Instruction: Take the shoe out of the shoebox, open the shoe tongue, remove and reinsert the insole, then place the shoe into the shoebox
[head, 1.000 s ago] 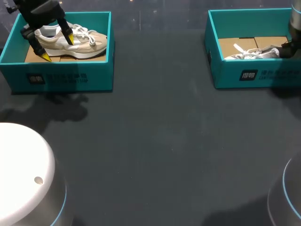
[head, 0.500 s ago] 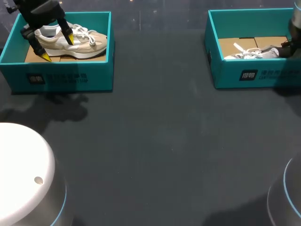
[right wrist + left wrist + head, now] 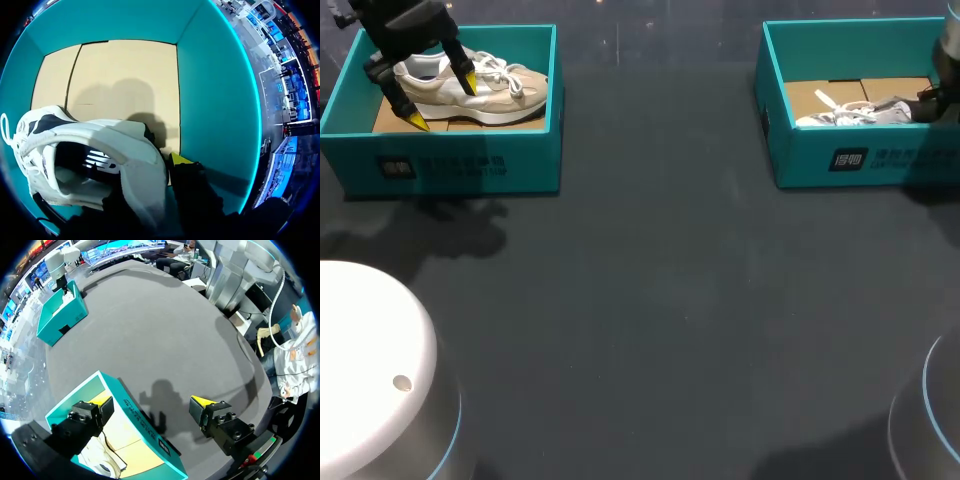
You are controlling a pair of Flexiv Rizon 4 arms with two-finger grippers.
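Right gripper (image 3: pixel 155 175) clenched on the white lace-up sneaker (image 3: pixel 100 145) at its heel, inside the teal cardboard shoebox (image 3: pixel 865 160) at the far right corner of the tabletop (image 3: pixel 650 300), set for the release. Left gripper (image 3: pixel 440 100) splayed over the far-left teal box (image 3: pixel 450 165).

Table (image 3: pixel 660 300): dark grey, matte, flat. Two teal boxes are set directly on it, both open at the top, both toward the far edge. Left box (image 3: pixel 450 165) is placed at the far left, right box (image 3: pixel 860 160) at the far right; they are kept well apart, with bare table between them. A printed label is carried on the near wall of each. A brown cardboard floor is seen inside both. Soft shadows are cast on the table just before the left box.
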